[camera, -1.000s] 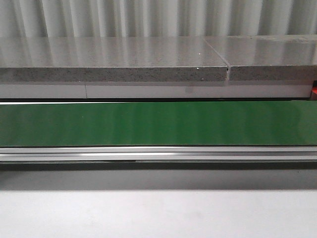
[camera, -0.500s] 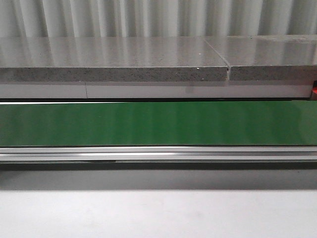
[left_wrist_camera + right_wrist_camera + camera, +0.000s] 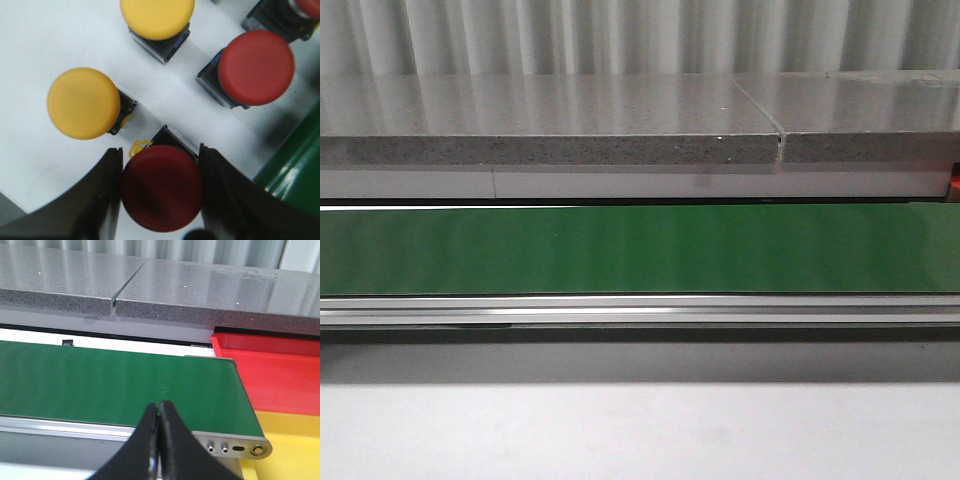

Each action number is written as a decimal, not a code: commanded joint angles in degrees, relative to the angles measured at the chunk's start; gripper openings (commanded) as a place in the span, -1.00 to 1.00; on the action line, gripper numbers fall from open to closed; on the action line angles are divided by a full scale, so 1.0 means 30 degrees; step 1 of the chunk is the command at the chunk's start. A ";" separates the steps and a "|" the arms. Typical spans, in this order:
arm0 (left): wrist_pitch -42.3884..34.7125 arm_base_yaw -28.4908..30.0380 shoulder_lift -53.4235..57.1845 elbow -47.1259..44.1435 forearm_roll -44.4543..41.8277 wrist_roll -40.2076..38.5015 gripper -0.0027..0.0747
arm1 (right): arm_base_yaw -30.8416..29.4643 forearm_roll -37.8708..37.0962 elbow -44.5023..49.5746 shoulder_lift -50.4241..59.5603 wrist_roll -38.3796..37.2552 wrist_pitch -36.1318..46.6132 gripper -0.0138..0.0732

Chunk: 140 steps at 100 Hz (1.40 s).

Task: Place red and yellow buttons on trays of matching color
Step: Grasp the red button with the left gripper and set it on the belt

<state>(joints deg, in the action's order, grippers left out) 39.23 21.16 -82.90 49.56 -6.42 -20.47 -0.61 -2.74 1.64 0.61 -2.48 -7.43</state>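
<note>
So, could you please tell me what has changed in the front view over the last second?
A thin dark mark on the conveyor's aluminium rail has slid to the left. Nothing was taken hold of or let go in that view. The green belt and stone counter look unchanged.

Bright, even light — soft glare, slight blur.

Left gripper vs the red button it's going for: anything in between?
Nothing visible. The left gripper already has a finger on each side of the red button, cap between them. The nearest yellow button sits apart, outside the fingers. Whether the pads touch the cap is unclear.
</note>
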 commanded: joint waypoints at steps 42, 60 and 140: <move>0.1795 -0.2793 0.4924 0.3593 0.0263 0.2801 -0.98 | 0.0001 -0.0231 -0.0116 0.0302 0.0063 0.1607 -0.84; 0.2348 -0.5058 0.4104 0.5224 0.0178 0.3705 -0.98 | 0.0001 -0.0231 -0.0116 0.0302 0.0063 0.1607 -0.84; 0.3274 -0.6895 -0.1777 0.7139 0.0054 0.4874 -0.84 | 0.0001 -0.0231 -0.0116 0.0302 0.0063 0.1607 -0.84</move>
<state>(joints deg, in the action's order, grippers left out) 51.13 0.84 -90.19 69.02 -5.93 -6.27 -0.61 -2.74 1.64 0.61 -2.48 -7.43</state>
